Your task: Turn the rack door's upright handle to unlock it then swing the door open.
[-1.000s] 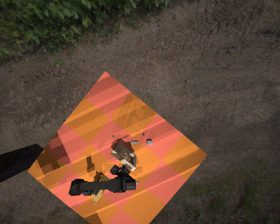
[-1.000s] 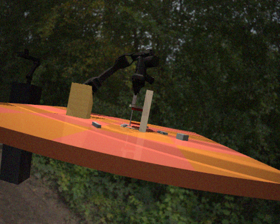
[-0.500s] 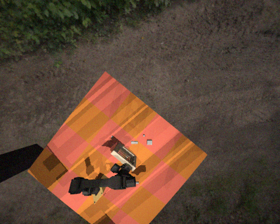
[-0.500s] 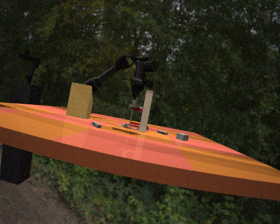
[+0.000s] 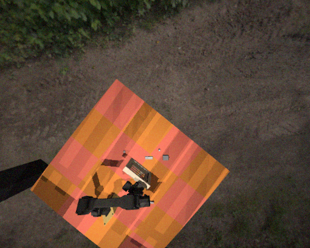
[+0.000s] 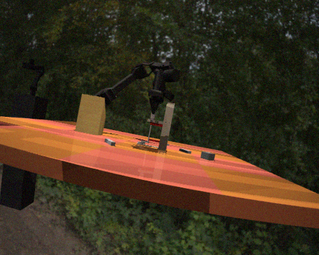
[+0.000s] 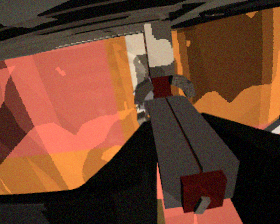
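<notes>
The pale rack (image 5: 127,170) (image 6: 167,120) stands upright on the table, with a dark slatted inside in the top view. The handle (image 7: 191,135) is a dark grey upright piece with a dark red end nearest the wrist camera. My gripper (image 6: 152,112) (image 7: 173,124) points down beside the rack's top. Its black fingers lie against both sides of the handle, so it is shut on the handle. The arm covers the fingertips in the top view. The door appears to be in line with the frame; its exact angle is hard to tell.
A tan block (image 5: 108,217) (image 6: 90,114) stands beside the arm. Small grey blocks (image 5: 165,157) (image 6: 207,155) and a flat pale piece (image 5: 149,158) lie near the rack. Another small pale piece (image 5: 152,202) lies close to the arm. A black stand (image 5: 15,182) (image 6: 19,187) is at the table's edge.
</notes>
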You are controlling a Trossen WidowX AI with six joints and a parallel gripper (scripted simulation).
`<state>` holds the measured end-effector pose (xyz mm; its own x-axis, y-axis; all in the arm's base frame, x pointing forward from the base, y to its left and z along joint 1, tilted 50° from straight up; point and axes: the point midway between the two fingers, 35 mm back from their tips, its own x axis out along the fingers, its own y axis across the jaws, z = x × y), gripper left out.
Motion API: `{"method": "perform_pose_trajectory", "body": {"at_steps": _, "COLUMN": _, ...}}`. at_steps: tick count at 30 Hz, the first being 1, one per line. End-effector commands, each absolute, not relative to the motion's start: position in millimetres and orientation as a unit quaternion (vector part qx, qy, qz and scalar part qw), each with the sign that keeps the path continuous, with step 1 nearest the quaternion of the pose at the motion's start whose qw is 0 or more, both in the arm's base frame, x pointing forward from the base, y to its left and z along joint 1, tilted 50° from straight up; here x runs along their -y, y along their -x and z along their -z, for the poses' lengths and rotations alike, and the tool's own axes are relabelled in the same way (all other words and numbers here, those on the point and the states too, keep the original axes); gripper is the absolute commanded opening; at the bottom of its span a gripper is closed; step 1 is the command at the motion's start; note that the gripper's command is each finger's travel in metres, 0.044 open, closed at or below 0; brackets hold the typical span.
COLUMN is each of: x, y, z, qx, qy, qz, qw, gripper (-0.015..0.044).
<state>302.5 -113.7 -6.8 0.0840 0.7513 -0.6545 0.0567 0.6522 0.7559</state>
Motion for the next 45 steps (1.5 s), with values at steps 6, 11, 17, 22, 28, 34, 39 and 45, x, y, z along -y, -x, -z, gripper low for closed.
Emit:
{"method": "perform_pose_trajectory", "body": {"at_steps": 6, "x": 113.0, "y": -302.1, "z": 7.3, "qx": -0.628, "qy": -0.337, "qz": -0.251, "qw": 0.655, "gripper": 0.0024}}
{"method": "perform_pose_trajectory", "body": {"at_steps": 11, "x": 113.0, "y": -302.1, "z": 7.3, "qx": -0.654, "qy": -0.412, "qz": -0.175, "qw": 0.61, "gripper": 0.0024}}
{"method": "perform_pose_trajectory", "body": {"at_steps": 17, "x": 113.0, "y": -302.1, "z": 7.3, "qx": -0.672, "qy": -0.497, "qz": -0.077, "qw": 0.543, "gripper": 0.0024}}
{"method": "perform_pose_trajectory", "body": {"at_steps": 22, "x": 113.0, "y": -302.1, "z": 7.3, "qx": -0.677, "qy": -0.56, "qz": 0.006, "qw": 0.478, "gripper": 0.0024}}
{"method": "perform_pose_trajectory", "body": {"at_steps": 28, "x": 113.0, "y": -302.1, "z": 7.3, "qx": -0.668, "qy": -0.625, "qz": 0.106, "qw": 0.39, "gripper": 0.0024}}
{"method": "perform_pose_trajectory", "body": {"at_steps": 34, "x": 113.0, "y": -302.1, "z": 7.3, "qx": -0.645, "qy": -0.675, "qz": 0.203, "qw": 0.294, "gripper": 0.0024}}
{"method": "perform_pose_trajectory", "body": {"at_steps": 39, "x": 113.0, "y": -302.1, "z": 7.3, "qx": -0.616, "qy": -0.706, "qz": 0.281, "qw": 0.208, "gripper": 0.0024}}
{"method": "perform_pose_trajectory", "body": {"at_steps": 45, "x": 113.0, "y": -302.1, "z": 7.3, "qx": -0.574, "qy": -0.727, "qz": 0.359, "qw": 0.114, "gripper": 0.0024}}
